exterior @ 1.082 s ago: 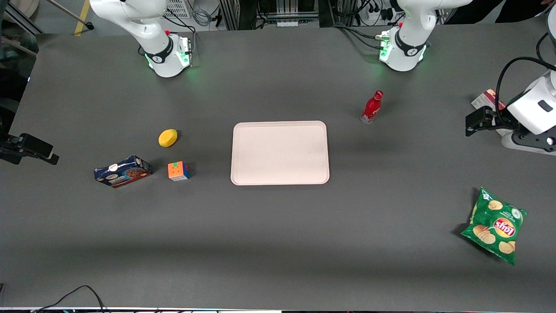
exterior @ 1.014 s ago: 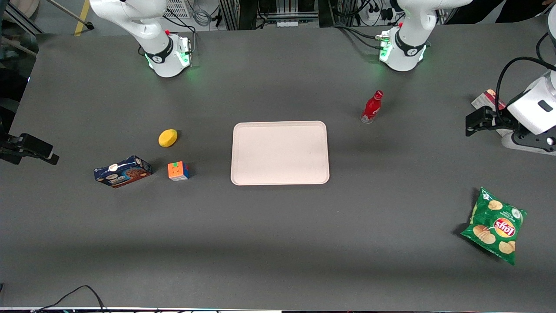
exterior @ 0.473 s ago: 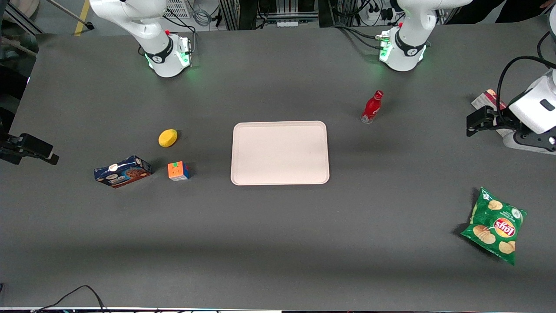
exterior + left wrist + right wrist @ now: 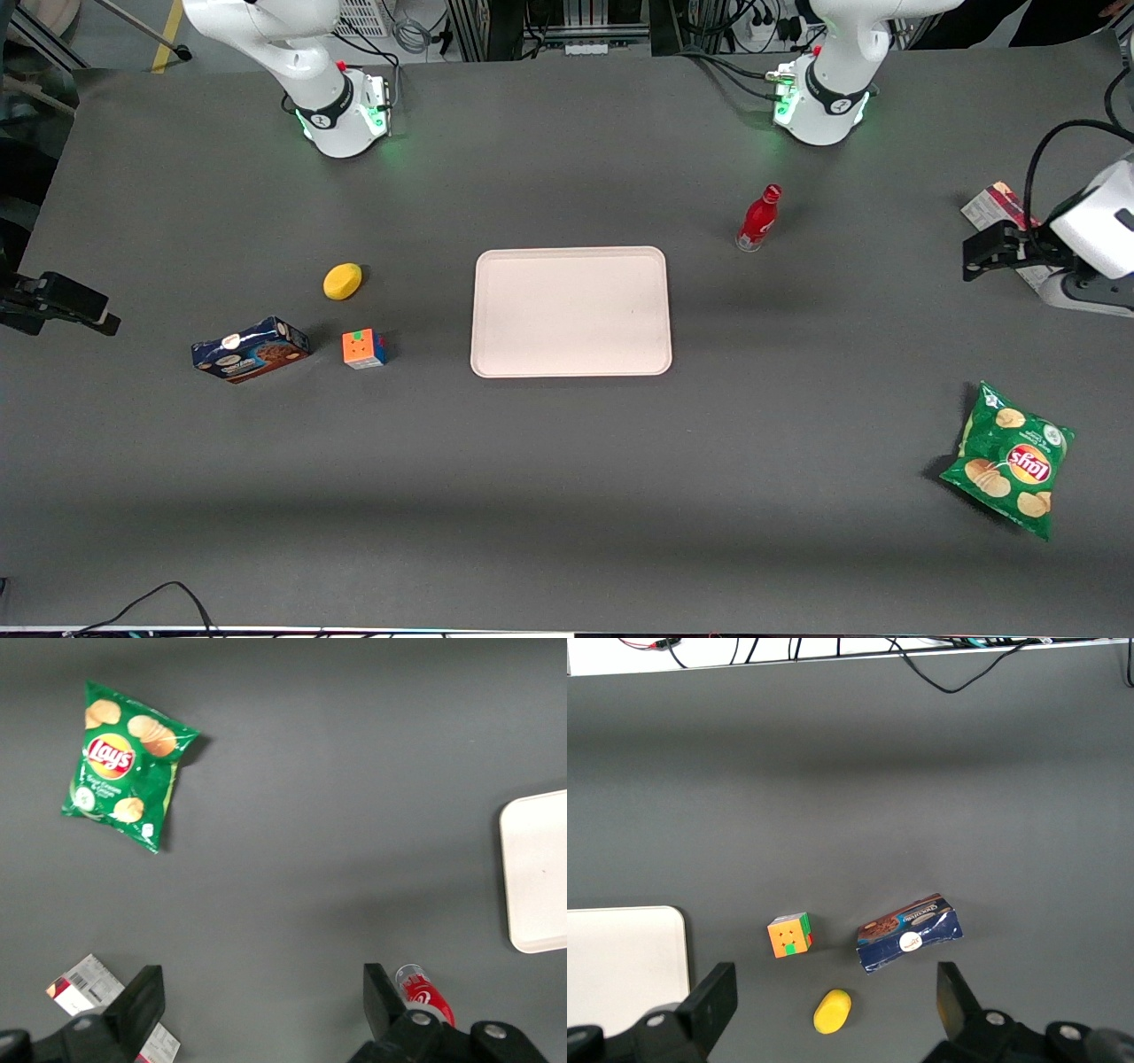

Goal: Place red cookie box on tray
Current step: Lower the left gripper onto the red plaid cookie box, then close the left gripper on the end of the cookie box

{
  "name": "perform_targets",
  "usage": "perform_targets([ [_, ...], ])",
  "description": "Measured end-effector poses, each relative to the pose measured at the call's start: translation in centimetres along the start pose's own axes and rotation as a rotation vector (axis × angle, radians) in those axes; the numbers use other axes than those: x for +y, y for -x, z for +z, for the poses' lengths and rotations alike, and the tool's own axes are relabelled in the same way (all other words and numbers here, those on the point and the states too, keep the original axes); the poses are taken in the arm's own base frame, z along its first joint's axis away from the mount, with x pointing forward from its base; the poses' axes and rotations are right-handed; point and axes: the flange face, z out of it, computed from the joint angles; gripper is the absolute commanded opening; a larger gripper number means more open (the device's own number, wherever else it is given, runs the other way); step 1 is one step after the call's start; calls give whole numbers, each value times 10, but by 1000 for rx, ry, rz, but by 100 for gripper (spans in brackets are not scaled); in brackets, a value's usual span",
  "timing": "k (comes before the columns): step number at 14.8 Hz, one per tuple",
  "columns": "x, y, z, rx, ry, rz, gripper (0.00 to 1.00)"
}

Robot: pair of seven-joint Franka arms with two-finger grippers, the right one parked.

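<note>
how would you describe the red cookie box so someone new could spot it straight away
Start at the tray mid-table and look toward the working arm's end. There the open gripper hangs above the table, and the red cookie box lies flat, partly hidden under that arm. It is dark red and white cardboard with a barcode, unlike the upright red bottle and green chip bag.
</note>
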Motion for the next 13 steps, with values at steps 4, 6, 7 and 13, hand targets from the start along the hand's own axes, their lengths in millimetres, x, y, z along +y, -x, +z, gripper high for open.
perform_targets([
  [4,-36,2,12,-23,-4,-61,100],
  [6,-58,4,19,-37,-6,-97,100],
  [7,-69,6,21,-43,-10,-114,100],
  [13,-149,38,40,-133,-74,-212,100],
])
